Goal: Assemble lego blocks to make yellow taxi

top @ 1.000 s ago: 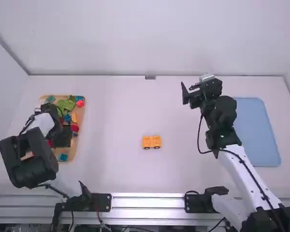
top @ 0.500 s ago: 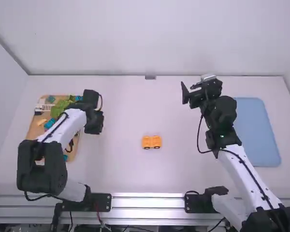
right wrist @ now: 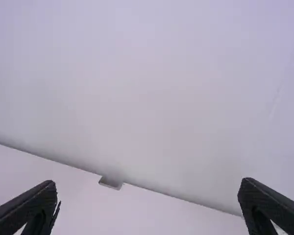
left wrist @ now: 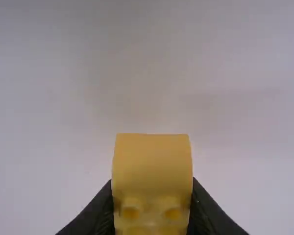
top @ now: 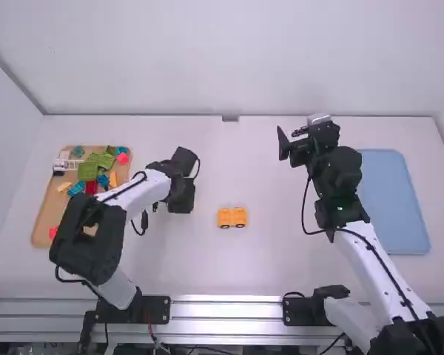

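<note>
Left fingers [left wrist: 100,211] pinch block [left wrist: 152,164]; right fingers [right wrist: 32,206] spread. Block should be squared above chassis [top: 232,217], then pressed straight down.

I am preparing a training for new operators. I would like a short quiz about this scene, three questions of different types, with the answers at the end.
1. True or false: the right gripper is closed around a block.

2. Where does the wheeled piece stand?
a) on the wooden tray
b) on the white table, between the two arms
c) on the blue mat

3. Fill in the colour: the left gripper holds a ____ brick between its fingers.

Key: 1. False; its fingers are wide apart, with nothing between them. 2. b. 3. yellow.
</note>
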Robot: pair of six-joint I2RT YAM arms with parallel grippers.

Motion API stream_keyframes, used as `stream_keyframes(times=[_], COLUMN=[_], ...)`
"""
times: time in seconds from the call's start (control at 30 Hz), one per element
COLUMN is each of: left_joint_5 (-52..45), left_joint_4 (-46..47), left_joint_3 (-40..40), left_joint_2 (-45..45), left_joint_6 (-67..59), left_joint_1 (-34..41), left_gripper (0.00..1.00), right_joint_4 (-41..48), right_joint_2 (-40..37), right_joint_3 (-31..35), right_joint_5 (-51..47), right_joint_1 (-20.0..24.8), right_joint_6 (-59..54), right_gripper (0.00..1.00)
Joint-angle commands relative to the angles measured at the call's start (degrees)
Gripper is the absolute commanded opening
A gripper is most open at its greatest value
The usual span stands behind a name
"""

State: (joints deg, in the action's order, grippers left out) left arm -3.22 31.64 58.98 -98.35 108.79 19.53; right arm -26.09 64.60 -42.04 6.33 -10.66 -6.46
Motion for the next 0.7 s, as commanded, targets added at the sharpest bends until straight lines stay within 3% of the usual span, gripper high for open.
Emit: stream_keyframes(times=[0.0,0.4,0.67], left_joint_5=[-1.9,-0.83,-0.46], left_joint_4=[0.31,4.52,2.12], left_joint_3=[0.63,0.57,0.57], left_joint_2=[-1.62,-4.42,-6.75], left_joint_6=[3.98,11.5,11.39], left_joint_1=[1.38,3.87,4.2], left_gripper=[0.02,0.02,0.02], right_joint_4=[-0.04,1.49,1.53], right_joint_2=[0.2,0.2,0.26], right_joint_3=[-2.25,-2.25,-2.25], right_joint_5=[0.09,0.11,0.09], right_joint_1=[0.09,0.11,0.09], right_joint_6=[0.2,0.24,0.22], right_gripper=[0.98,0.98,0.98])
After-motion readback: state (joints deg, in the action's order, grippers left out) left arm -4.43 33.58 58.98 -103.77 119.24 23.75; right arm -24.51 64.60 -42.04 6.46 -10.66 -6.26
